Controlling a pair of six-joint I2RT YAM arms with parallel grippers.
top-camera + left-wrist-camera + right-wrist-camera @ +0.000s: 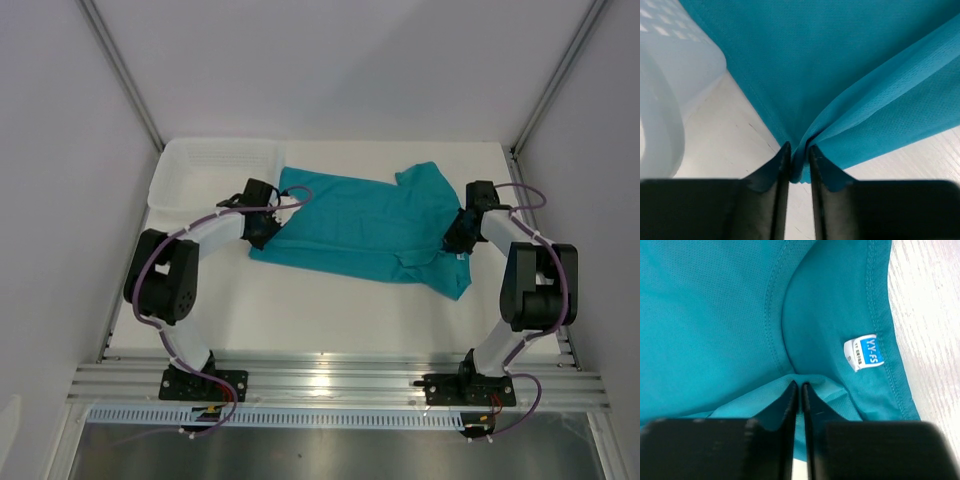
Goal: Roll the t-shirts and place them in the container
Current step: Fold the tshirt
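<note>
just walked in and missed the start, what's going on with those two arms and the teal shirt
Two robot arms are working on a teal t-shirt that lies spread across the table, not yet rolled. The left end effector is shut on a pinch of cloth at the shirt's edge, beside the white basket. The right end effector is shut on cloth at the neck end, close to the white label.

Top camera: high behind the arm bases (pixel 200 385), facing down and forward, whole table (pixel 330 320) in frame. Wrist cameras: very close, sighting along left gripper (pixel 799 148) and right gripper (pixel 799 385). All three share the t-shirt (pixel 350 225); top and left wrist also share the basket (pixel 205 165).
</note>
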